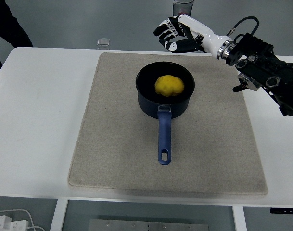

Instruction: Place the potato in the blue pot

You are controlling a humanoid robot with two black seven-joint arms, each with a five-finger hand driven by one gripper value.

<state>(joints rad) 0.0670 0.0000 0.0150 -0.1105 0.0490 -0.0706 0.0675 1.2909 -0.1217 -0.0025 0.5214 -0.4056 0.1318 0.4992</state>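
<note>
A yellow potato (pixel 169 85) lies inside the dark blue pot (pixel 144 98), which stands on the beige mat (pixel 117 144) with its blue handle (pixel 164 137) pointing toward the table's near edge. My right hand (pixel 175 34) hovers above and behind the pot at the mat's far edge. Its fingers are spread and hold nothing. The right arm (pixel 261 65) comes in from the right edge. The left arm is out of view.
A small clear block (pixel 103 42) lies just past the white table's far edge, beyond the mat's far left corner. A glass (pixel 182 7) stands behind the hand. A person's dark sleeve (pixel 6 24) shows at top left.
</note>
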